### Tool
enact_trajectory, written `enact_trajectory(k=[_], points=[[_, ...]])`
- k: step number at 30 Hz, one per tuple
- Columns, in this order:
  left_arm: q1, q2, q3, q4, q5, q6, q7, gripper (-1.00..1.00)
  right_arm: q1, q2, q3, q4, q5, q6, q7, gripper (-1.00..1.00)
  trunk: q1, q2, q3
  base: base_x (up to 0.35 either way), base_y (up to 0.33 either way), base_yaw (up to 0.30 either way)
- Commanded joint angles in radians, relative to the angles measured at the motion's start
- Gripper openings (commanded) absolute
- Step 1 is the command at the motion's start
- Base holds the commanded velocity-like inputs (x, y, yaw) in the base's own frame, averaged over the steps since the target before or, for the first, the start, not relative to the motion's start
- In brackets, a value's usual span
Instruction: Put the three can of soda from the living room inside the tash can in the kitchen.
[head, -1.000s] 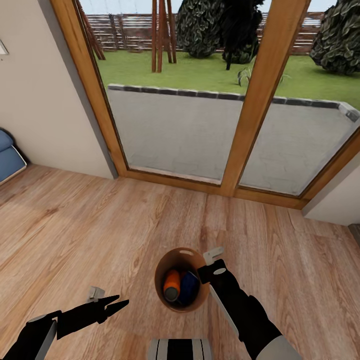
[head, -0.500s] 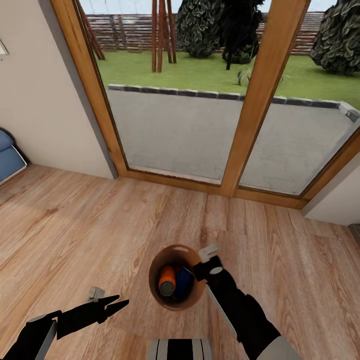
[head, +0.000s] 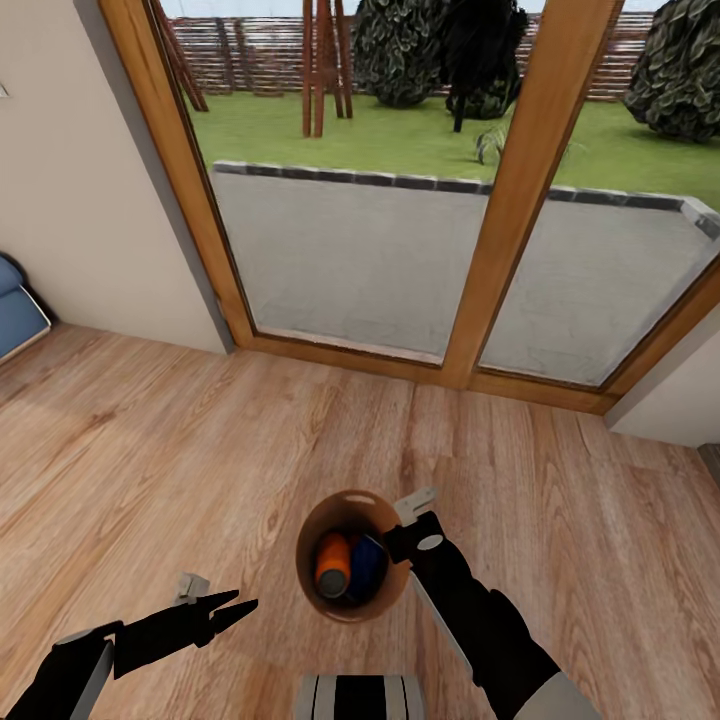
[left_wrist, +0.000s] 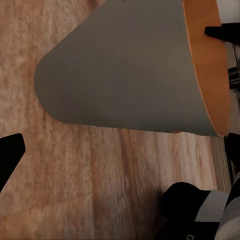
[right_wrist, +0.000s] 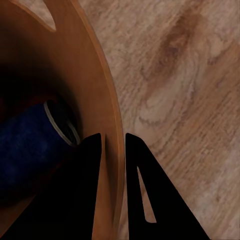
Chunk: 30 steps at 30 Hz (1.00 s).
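Gripping the tash can (head: 352, 600) rim, right gripper (head: 405, 535) (two cans inside)

The trash can's (left_wrist: 125, 70) grey-looking outer wall and tan rim hang above the wood plank floor (left_wrist: 85, 185).

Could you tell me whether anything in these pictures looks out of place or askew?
The trash can hangs off the floor, the right gripper pinching its rim. Inside, the orange can and the blue can lean rather than stand upright. Nothing looks spilled.
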Motion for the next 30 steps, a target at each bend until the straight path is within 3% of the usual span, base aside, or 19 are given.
enact_trajectory(k=[1, 9, 12, 18, 23, 30], points=[[0.0, 0.0, 0.0, 0.0, 0.0, 0.0, 0.0, 1.0, 0.0, 0.0, 0.0, -0.001, -0.002, -0.001, 0.005, -1.0, 0.0, 0.0, 0.0, 0.0, 0.0, 0.0], [0.0, 0.0, 0.0, 0.0, 0.0, 0.0, 0.0, 1.0, 0.0, 0.0, 0.002, -0.001, -0.002, -0.001, 0.005, -1.0, 0.0, 0.0, 0.0, 0.0, 0.0, 0.0], [0.0, 0.0, 0.0, 0.0, 0.0, 0.0, 0.0, 1.0, 0.0, 0.0, 0.004, -0.001, -0.002, -0.001, 0.005, -1.0, 0.001, -0.001, -0.012, 0.0, 0.0, 0.0], [0.0, 0.0, 0.0, 0.0, 0.0, 0.0, 0.0, 1.0, 0.0, 0.0, 0.005, -0.001, -0.002, -0.001, 0.005, -1.0, 0.001, -0.001, -0.012, 0.0, 0.0, 0.0], [0.0, 0.0, 0.0, 0.0, 0.0, 0.0, 0.0, 1.0, 0.0, 0.0, 0.006, -0.001, -0.002, -0.001, 0.005, -1.0, 0.003, -0.002, -0.031, 0.0, 0.0, 0.0], [0.0, 0.0, 0.0, 0.0, 0.0, 0.0, 0.0, 1.0, 0.0, 0.0, 0.006, -0.001, -0.002, -0.001, 0.005, -1.0, 0.003, -0.002, -0.031, 0.0, 0.0, 0.0]])
